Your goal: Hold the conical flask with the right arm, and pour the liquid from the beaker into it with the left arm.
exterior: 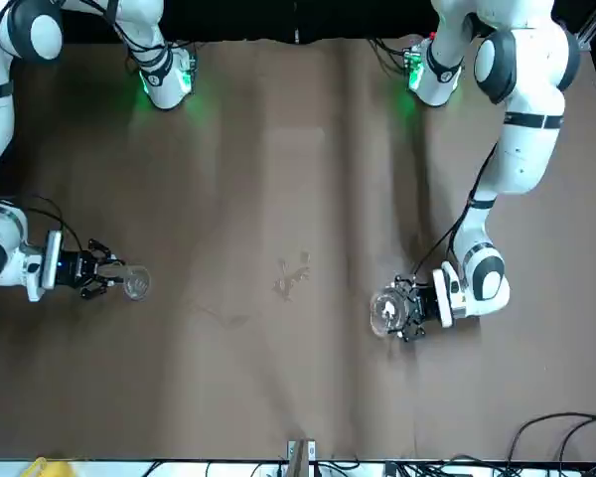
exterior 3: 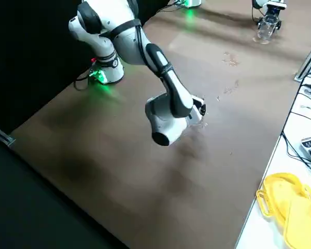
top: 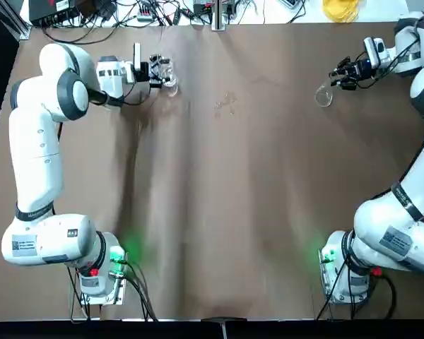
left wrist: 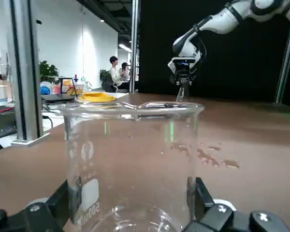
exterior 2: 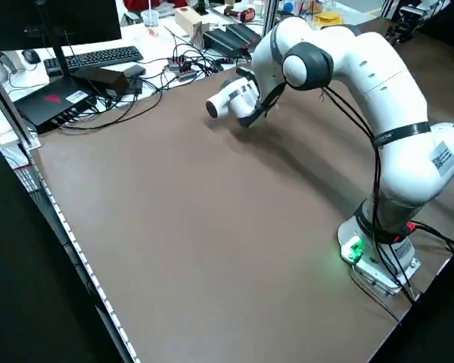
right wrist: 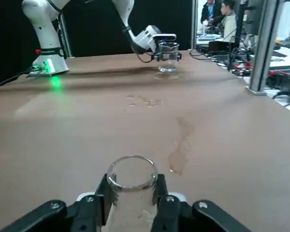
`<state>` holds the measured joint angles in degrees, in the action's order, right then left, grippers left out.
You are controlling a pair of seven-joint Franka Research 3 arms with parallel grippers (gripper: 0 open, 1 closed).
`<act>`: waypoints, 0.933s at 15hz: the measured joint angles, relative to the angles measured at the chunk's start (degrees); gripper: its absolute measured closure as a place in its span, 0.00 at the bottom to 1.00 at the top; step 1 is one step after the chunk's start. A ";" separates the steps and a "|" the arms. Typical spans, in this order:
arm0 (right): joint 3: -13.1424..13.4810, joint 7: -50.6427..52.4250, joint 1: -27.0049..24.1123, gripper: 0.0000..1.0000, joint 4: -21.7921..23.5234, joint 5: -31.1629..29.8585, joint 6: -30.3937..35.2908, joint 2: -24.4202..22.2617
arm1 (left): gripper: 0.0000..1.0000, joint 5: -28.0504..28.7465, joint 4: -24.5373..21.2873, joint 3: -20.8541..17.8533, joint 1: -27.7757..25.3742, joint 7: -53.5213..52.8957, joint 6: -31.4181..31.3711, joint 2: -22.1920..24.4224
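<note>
The beaker (top: 169,76) stands upright at the far left of the brown table (top: 226,212), and my left gripper (top: 161,70) is open around its sides. In the left wrist view the beaker (left wrist: 130,159) fills the space between the fingers (left wrist: 199,192); I cannot make out the liquid in it. The conical flask (top: 324,96) stands at the far right. My right gripper (top: 337,79) is shut on it, and in the right wrist view both fingers (right wrist: 163,192) press the neck of the flask (right wrist: 132,180). The two vessels are far apart.
Wet patches (top: 226,103) mark the table between the two vessels. A yellow object (top: 339,8), cables and electronics (top: 148,10) lie beyond the far edge. People sit at desks (right wrist: 227,21) well away from the table.
</note>
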<state>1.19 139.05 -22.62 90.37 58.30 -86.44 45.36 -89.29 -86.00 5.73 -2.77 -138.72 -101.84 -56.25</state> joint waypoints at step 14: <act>-4.80 -4.20 14.16 0.61 8.35 16.00 -9.11 -5.96 | 0.02 14.82 1.05 -0.14 10.92 19.24 -16.57 11.88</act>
<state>-3.62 134.85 -8.45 98.72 74.30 -95.55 39.39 -74.47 -84.95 5.58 8.15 -119.49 -118.42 -44.37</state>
